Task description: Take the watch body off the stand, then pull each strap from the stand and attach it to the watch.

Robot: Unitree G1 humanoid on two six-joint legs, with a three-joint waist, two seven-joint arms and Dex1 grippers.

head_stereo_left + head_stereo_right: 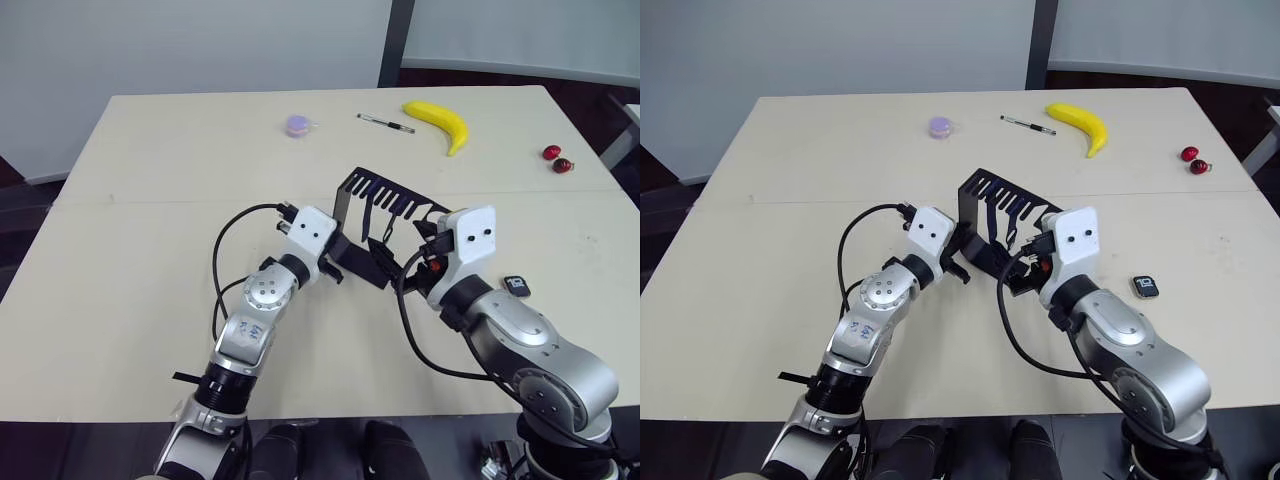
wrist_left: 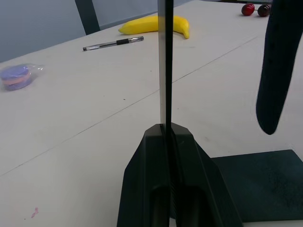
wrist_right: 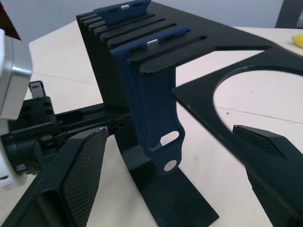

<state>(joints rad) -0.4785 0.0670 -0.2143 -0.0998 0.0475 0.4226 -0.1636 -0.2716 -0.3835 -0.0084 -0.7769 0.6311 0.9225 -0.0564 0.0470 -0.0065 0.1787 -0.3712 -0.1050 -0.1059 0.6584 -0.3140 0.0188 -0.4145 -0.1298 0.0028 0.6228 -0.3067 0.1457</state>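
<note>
Strap point(image 3: 150, 111) may snag in the stand point(image 3: 156, 42); our left jaws clamp its wall, right jaws gape around it

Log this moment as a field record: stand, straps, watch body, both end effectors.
stand: black bracket, upright mid-table
straps: two navy bands hanging from the slotted top
watch body: off the stand, lying on the table by the right arm
left end effector: shut on the stand's vertical wall
right end effector: open, straddling the nearer strap
</note>
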